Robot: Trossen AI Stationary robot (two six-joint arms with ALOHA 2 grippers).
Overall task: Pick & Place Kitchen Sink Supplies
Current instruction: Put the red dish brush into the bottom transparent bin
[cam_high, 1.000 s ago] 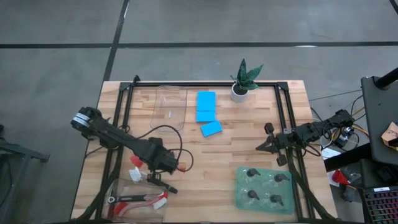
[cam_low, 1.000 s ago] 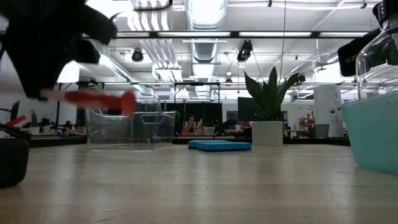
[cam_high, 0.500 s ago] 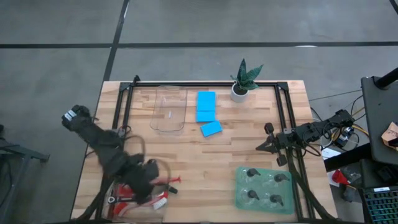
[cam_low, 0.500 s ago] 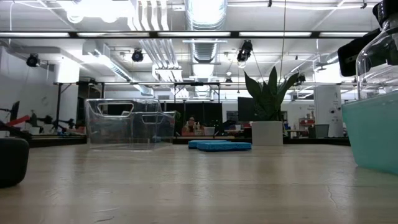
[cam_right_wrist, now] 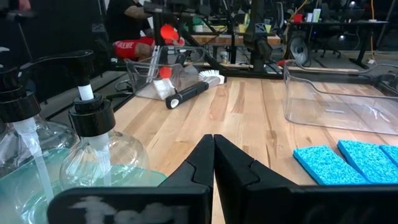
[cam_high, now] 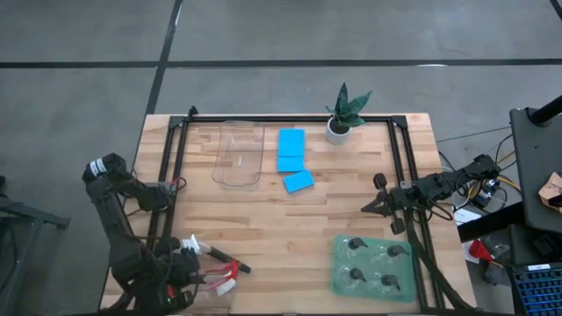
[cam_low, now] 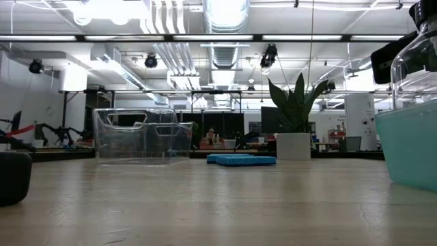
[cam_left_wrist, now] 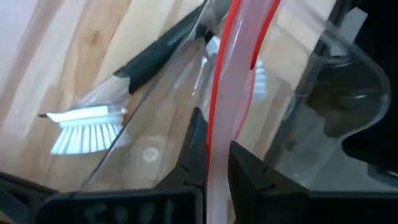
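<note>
My left gripper hangs over a clear tray at the table's near left corner, shut on a red-handled dish brush. A black-handled brush with white bristles lies against the tray's outer side. Another red brush lies inside the tray. Three blue sponges lie flat at the far middle. My right gripper waits shut at the right edge, holding nothing. My left gripper pinches the brush's red handle between its two fingers, coming steeply from above. The handle runs on past the fingertips over the tray. Both ends of the brush lie outside the wrist view, so what they rest on cannot be told.
A second clear tray stands at the far left of the sponges. A potted plant stands at the far edge. A green tray with several black-topped pump bottles sits at the near right. Bare wood lies in the middle.
My left gripper has swung from the table's middle left toward the near left corner, rising and rolling its wrist, and has carried the red brush over the clear tray. The black-handled brush has stayed by the tray.
</note>
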